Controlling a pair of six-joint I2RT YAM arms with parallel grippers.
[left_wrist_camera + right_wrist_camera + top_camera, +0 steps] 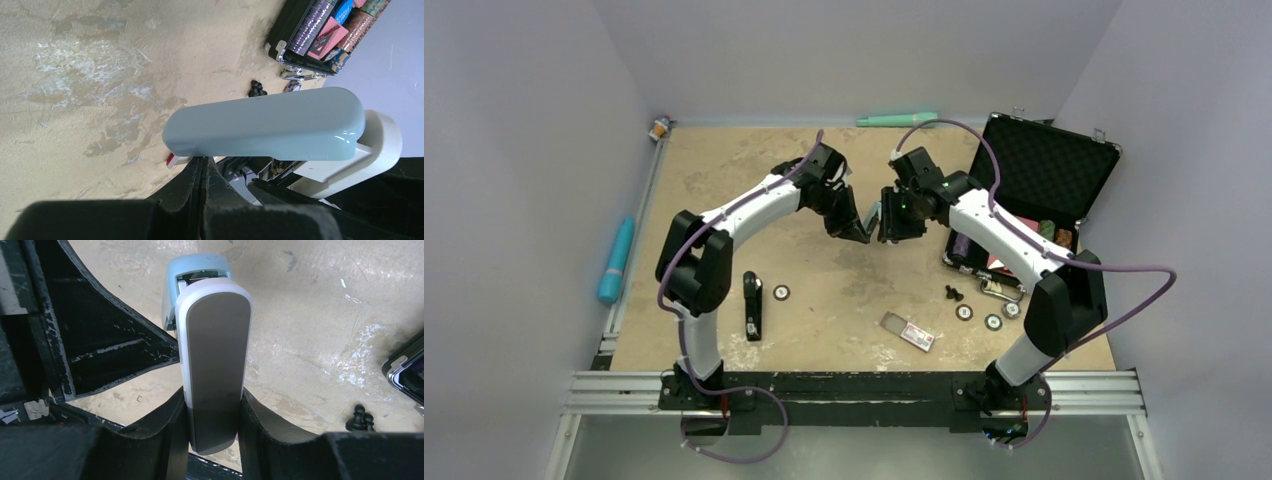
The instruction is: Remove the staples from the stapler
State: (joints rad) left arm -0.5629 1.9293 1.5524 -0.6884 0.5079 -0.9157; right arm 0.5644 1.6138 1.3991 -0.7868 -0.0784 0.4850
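We hold the stapler [215, 355] in the air over the middle of the table [724, 200]. The right jaws clamp the smooth sides of its white base near one end. The left jaws are clenched tight on nothing, their joined tips resting at the seam under the pale blue lid [265, 125]. We see no staples in any view. We judge they are still inside the stapler, but we cannot tell.

The main risk is the thin grip. If the left tips pry or push hard, the stapler can pivot or slide out of the right jaws and drop to the table. The lid is glossy, so the tips may also skid off it and knock the body sideways.

If the lid springs open suddenly, loose staples could scatter. On the table they would be hard to find among the chips [965, 312] and small black pieces [362, 417] near the right edge.
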